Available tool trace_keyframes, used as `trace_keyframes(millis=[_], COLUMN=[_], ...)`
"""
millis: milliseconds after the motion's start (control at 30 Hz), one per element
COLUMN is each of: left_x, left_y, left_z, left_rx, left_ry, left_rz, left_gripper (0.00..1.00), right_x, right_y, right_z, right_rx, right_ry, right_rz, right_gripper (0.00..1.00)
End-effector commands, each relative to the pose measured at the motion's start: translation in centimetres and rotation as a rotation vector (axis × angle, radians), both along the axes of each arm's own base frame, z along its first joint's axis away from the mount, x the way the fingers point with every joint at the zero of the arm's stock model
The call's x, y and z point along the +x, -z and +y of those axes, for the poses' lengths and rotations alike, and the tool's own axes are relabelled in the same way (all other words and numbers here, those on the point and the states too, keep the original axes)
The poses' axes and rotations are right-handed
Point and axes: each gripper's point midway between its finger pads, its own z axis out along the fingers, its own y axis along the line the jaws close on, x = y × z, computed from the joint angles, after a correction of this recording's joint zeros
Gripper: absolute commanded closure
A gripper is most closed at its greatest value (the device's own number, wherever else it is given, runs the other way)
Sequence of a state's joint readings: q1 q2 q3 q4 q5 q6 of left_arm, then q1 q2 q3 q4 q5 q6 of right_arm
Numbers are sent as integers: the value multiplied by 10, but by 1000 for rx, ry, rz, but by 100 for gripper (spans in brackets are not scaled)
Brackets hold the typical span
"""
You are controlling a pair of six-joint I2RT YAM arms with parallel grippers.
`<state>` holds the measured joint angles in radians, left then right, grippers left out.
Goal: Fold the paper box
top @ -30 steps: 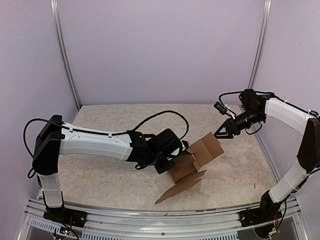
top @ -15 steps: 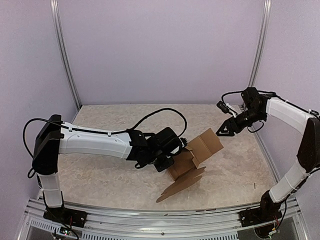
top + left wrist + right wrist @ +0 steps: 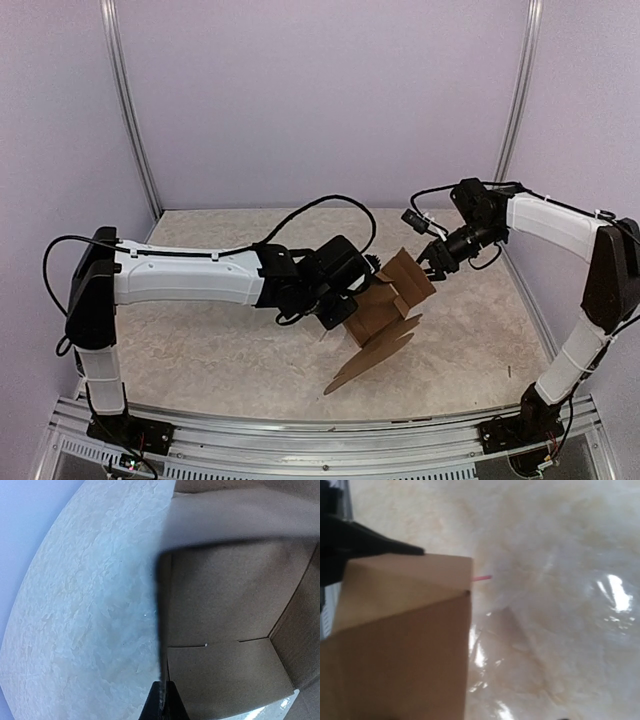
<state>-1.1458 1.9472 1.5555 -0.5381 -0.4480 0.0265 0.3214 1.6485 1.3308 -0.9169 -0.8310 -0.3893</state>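
Box (image 3: 385, 312) sits abt mid-table, a bit into the table's right half. It's half-formed: walls up, one long panel (image 3: 372, 362) w/ rounded tabs sticking out aslant toward the table's near edge. Left gripper (image 3: 347, 310) is closed, pinching a box wall on the side facing the table's left; its wrist view shows the cardboard edge running straight into the fingertips. Right gripper (image 3: 432, 266) is open at the top flap (image 3: 410, 272), on the side toward the table's right. One finger (image 3: 370, 545) lies along the flap's edge, the other is barely seen, so no clamp as far as I can tell. Step in hand, prob: fold that flap down/in while left steadies the body. To do it well, push near the crease, not the corner, slowly. Left should hold firm w/o crushing the wall. Around: the left arm's cable loop (image 3: 335, 200) arcs above the table's back half, not touching the box. A pink sliver (image 3: 481, 578) shows just past the flap's corner, can't tell what. The left arm's bulk crowds the box, leaving little room on that side.
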Motion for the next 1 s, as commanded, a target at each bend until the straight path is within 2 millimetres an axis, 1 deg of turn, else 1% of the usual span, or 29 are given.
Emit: trace_keyframes(millis=[0,67,167,267,367,500,667,700,833,967], left_x=[3,5,6,7,8,9,11,11,11,12], left_y=[8,11,17,21,19,14,12,12,10,7], left_z=[-3,-3,-1,0,-1,-4,-5,-6,-9,-11], left_rx=[-9,-8,-1,-6,-22,-47,-51,-52,-68,-78], left_ry=[-36,-45,-60,-70,-75,-78,-86,-89,-96,-112], left_rz=[46,58,76,100,109,118,134,137,149,155], left_gripper=[99,99,99,99,99,99,99,99,99,99], right_x=[-11,-7,-3,-5,-8,-16,-29,-28,-28,-24], right_y=[-5,-7,-16,-26,-26,-22,-19,-18,-5,7], right_z=[14,12,10,11,13,22,43,46,55,60], right_rx=[25,2,-16,5,10,16,-16,-33,-123,-203], right_ry=[-54,-38,-15,-7,-14,-44,-114,-119,-130,-116], right_rz=[34,18,-10,-8,2,22,5,-6,-44,-91], right_gripper=[35,35,34,33,32,32,31,31,29,29])
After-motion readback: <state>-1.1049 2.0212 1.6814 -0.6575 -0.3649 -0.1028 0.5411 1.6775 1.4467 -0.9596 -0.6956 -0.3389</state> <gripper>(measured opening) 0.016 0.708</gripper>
